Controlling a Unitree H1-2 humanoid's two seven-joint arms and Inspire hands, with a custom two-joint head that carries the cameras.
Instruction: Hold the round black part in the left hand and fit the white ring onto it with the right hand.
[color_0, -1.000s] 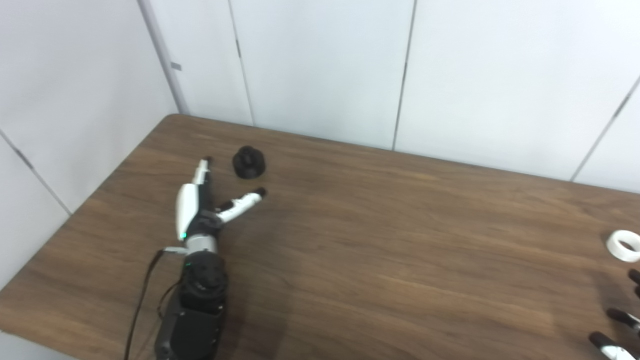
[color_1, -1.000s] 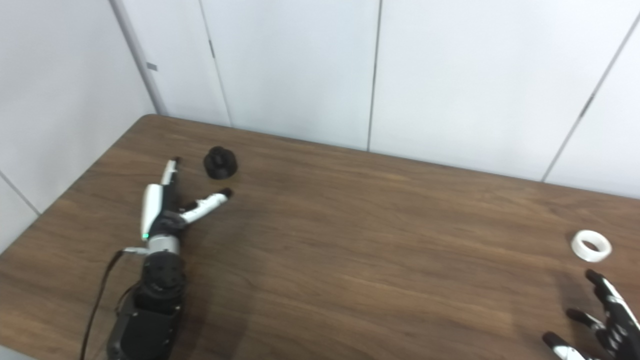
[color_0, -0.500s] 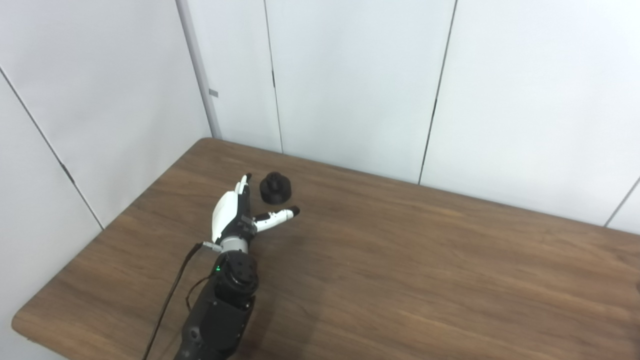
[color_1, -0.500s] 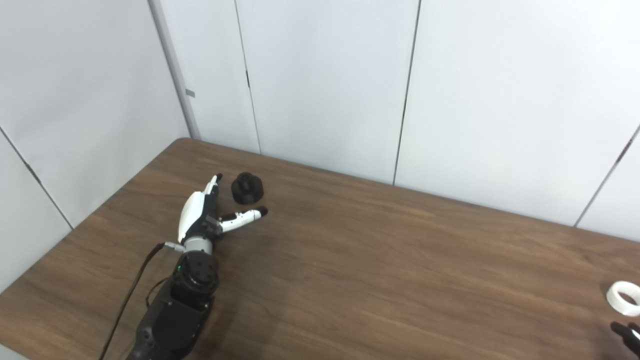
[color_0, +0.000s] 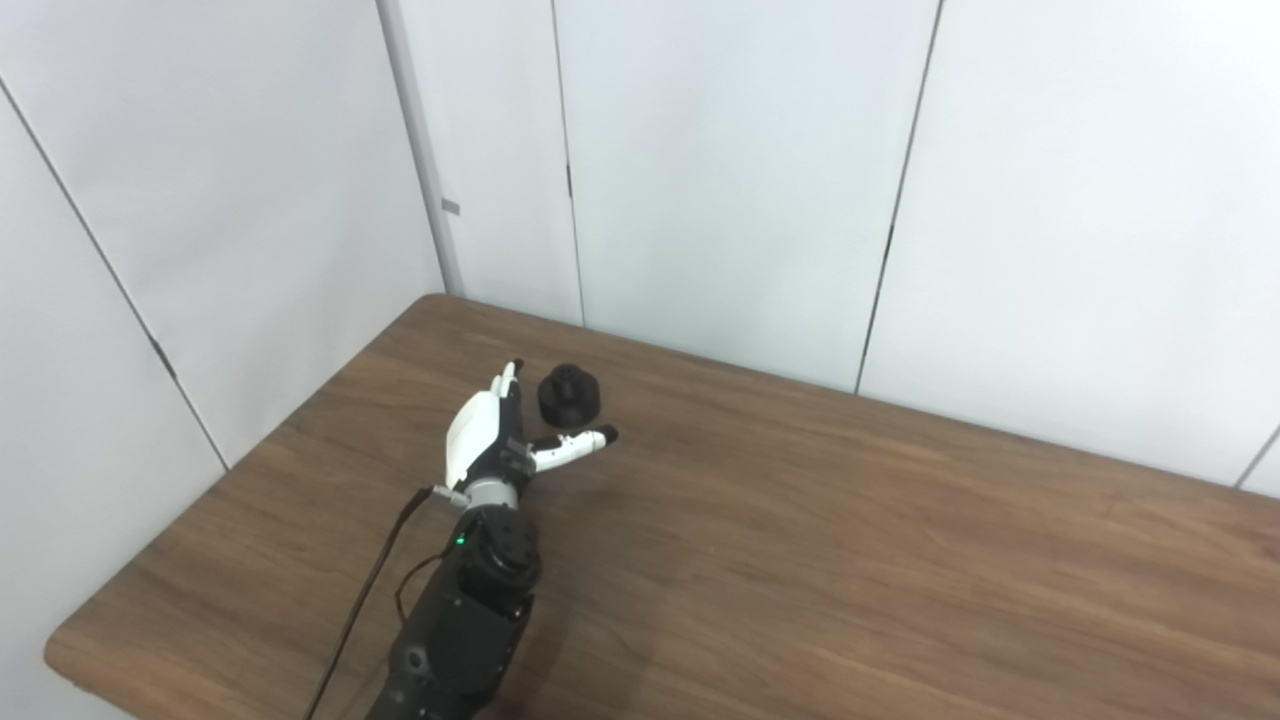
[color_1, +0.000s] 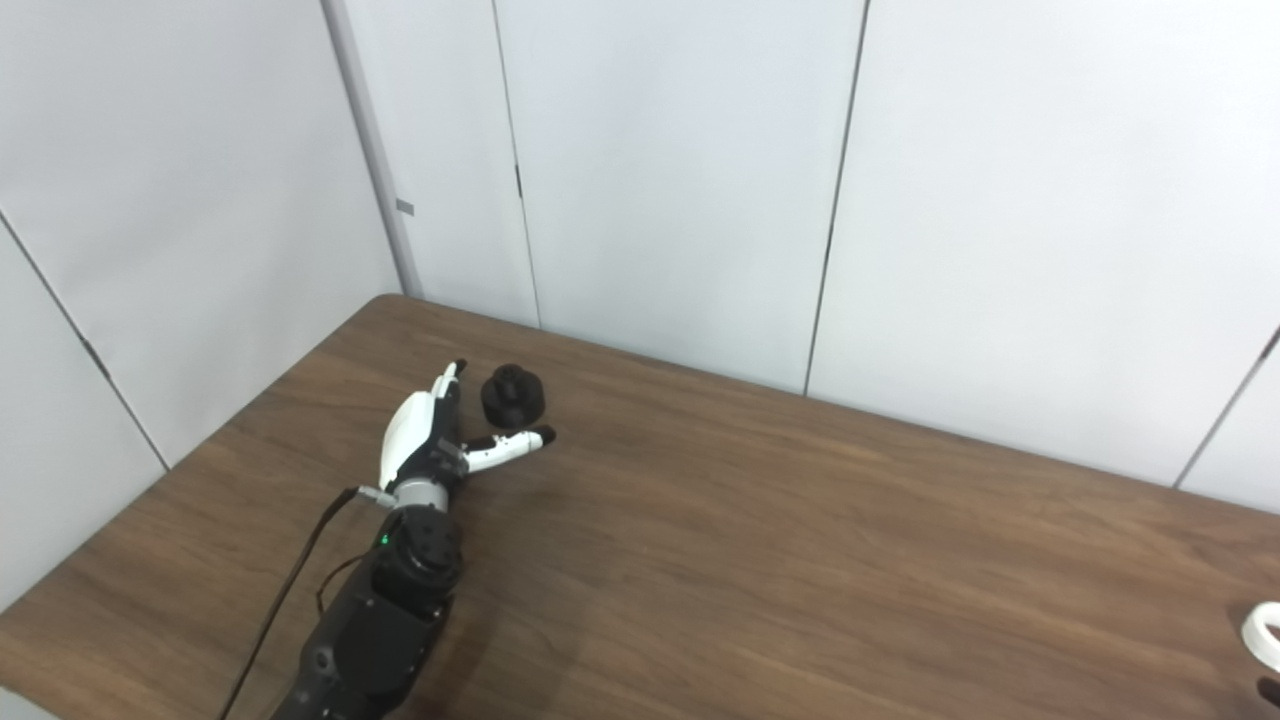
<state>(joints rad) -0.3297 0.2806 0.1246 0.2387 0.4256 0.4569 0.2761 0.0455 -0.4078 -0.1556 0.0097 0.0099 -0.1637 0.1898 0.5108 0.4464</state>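
The round black part stands on the brown table near its far left corner. My left hand lies low beside it, open, fingers stretched along the part's left side and thumb pointing right just in front of it; I cannot tell if it touches the part. The white ring shows only in the right eye view, cut off at the right edge. A dark tip at that view's bottom right corner may belong to my right hand; the hand itself is out of both pictures.
White wall panels rise behind the table's far edge and along its left side. A black cable runs along my left forearm. The table's left edge slants close to the left hand.
The camera has swung up and to the left, pushing the ring and right hand out to the right edge. My left hand has moved forward, closing in on the black part.
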